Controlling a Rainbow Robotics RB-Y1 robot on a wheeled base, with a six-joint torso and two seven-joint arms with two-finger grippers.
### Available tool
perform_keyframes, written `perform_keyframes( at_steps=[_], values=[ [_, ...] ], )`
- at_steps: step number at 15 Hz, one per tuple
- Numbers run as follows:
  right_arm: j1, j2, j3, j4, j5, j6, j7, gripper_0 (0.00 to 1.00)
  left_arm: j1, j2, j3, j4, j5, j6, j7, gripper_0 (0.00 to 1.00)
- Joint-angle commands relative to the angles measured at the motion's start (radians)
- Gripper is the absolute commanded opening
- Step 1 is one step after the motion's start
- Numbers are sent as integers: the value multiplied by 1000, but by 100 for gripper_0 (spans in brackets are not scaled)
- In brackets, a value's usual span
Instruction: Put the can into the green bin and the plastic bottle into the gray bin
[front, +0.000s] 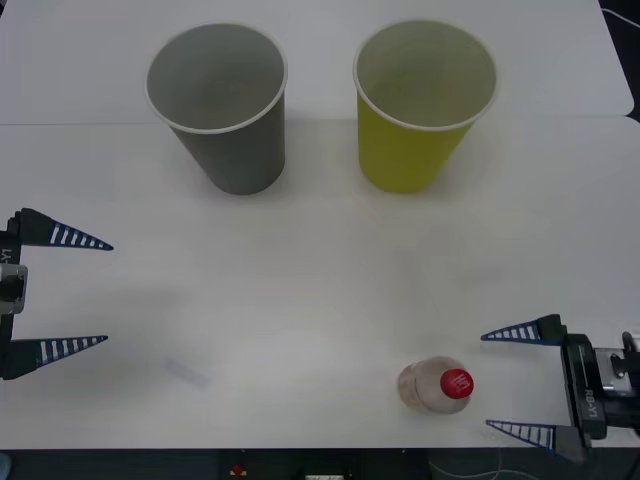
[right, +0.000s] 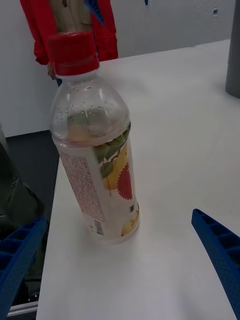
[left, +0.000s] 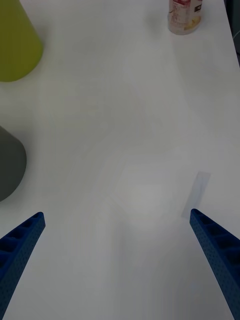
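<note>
Standing plastic bottle (front: 437, 385) just beside open right claw (front: 518, 383), untouched

Left tool (front: 95, 293): at the left edge in the front view, well above the bench, blue ribbed fingers (front: 75, 238) pointing inward toward the middle. Fingers spread wide, nothing between them. Same spread in the left wrist view (left: 117, 250), both tips apart at the two corners.

Right tool (front: 505, 383): at the lower right edge in the front view, near the front rim, black wrist block behind it. Fingers (front: 520, 332) pointing inward, spread wide, holding nothing. In the right wrist view (right: 120, 250), fingertips parted at both corners, touching nothing.
</note>
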Motion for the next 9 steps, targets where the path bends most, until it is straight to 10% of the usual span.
perform_keyframes(
  at_steps=[1,9],
  values=[
    [-2,45,40,0,1,28,6,100,0,0,0,0,0,0,0,100],
    [-21,160,54,0,62,62,25,100,0,0,0,0,0,0,0,100]
  ],
)
